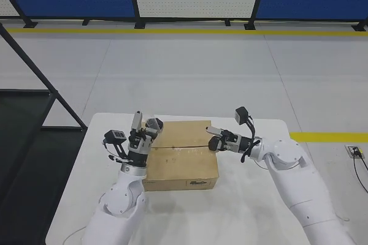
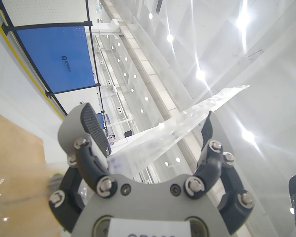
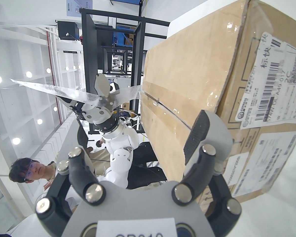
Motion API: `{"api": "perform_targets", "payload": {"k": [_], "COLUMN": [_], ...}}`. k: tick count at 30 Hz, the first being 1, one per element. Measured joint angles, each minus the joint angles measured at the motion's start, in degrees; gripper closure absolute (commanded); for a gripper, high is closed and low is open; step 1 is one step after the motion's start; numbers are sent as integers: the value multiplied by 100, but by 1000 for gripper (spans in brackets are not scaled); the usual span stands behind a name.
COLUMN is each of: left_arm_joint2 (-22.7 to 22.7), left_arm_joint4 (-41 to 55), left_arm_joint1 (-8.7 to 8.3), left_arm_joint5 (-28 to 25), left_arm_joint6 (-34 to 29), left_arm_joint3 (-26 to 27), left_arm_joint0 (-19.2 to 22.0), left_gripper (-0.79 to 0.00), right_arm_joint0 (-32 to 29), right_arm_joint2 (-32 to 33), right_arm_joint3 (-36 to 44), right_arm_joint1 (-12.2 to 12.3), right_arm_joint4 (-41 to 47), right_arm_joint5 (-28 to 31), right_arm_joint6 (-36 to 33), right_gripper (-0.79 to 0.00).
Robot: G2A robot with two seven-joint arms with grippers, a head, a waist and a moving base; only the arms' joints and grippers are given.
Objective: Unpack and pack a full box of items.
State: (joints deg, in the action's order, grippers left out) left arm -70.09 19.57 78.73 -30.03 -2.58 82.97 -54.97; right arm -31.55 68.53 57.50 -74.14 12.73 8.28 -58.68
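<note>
Two grippers sat at opposite ends of the cardboard box point(image 1: 181, 156), which lay on the white table point(image 1: 245, 208) close in front of the robot; the left gripper point(image 1: 145, 124) was raised at the box's left end with its fingers spread, and a strip of clear tape point(image 2: 187, 114) crossed the gap and clung to one fingertip point(image 2: 207, 129) rather than being pinched; the right gripper point(image 1: 211, 138) hovered at the right end of the lid, fingers likewise apart and holding nothing. The strip's other end seemed to meet the box where the centre seam point(image 3: 162, 104) ran out, so it looked peeled up but perhaps not torn free; both top flaps lay flat and shut, and printed labels point(image 3: 268, 94) covered the right end face. By that showing the task stood at its very start: the seal was coming off, no item was out, and opening the flaps, emptying the box and refilling it all remained. Farther off stood a black frame point(image 1: 24, 67) to the left; beyond it ran a yellow floor line point(image 1: 172, 30) and blue panels point(image 1: 73, 8).
</note>
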Motion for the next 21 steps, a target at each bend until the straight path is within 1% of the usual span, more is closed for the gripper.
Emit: {"api": "perform_targets", "payload": {"k": [8, 15, 21], "left_arm_joint2": [85, 220, 321], "left_arm_joint4": [-277, -560, -698], "left_arm_joint1": [47, 97, 151], "left_arm_joint5": [30, -11, -5], "left_arm_joint6": [-36, -48, 21], "left_arm_joint3": [-79, -110, -228], "left_arm_joint0": [26, -24, 27], "left_gripper": [-785, -785, -785], "right_arm_joint0": [-137, -421, -662], "right_arm_joint2": [173, 437, 597], "right_arm_joint3": [91, 307, 493], "right_arm_joint1": [74, 177, 248], "right_arm_joint4": [86, 174, 225], "right_arm_joint5": [82, 166, 184], "right_arm_joint6": [38, 59, 96], "right_gripper": [-785, -785, -785]}}
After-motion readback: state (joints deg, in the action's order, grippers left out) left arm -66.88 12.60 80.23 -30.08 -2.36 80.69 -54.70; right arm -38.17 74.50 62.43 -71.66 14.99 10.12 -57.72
